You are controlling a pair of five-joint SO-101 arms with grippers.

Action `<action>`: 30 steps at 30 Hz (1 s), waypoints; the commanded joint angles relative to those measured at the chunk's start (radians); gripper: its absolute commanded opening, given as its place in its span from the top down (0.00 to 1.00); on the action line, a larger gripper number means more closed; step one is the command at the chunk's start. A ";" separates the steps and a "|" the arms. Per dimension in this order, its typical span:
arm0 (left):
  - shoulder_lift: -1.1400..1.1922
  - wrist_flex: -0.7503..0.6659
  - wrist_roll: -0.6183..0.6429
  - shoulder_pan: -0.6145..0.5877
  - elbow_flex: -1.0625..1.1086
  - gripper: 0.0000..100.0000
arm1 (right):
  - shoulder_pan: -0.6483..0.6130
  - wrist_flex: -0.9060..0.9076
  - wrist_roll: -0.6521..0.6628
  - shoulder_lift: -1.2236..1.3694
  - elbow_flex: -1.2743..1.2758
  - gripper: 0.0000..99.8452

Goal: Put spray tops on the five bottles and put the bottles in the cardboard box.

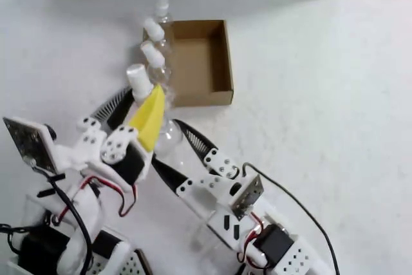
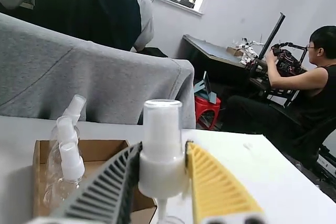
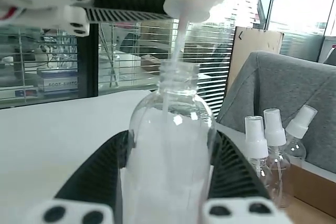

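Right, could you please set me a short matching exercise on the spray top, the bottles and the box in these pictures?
Things:
1. spray top
2. open bottle
3. three capped bottles
4. cardboard box

States:
a. gripped by the right claw
b. brown, open at the top
c. gripped by the left claw
d. standing in a row, tops on

Pairs: 1-c, 2-a, 3-d, 4-b.

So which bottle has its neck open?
The bottle in the right gripper: the spray top hangs above it; the other three at the cardboard box are capped.
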 commanded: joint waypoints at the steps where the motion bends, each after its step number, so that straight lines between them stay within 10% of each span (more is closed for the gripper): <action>1: -0.065 -0.037 -0.006 0.012 0.040 0.98 | -0.001 0.004 0.003 -0.013 0.009 0.98; 30: -0.349 -0.150 -0.005 0.054 0.367 0.98 | -0.002 0.004 0.003 -0.012 0.009 0.98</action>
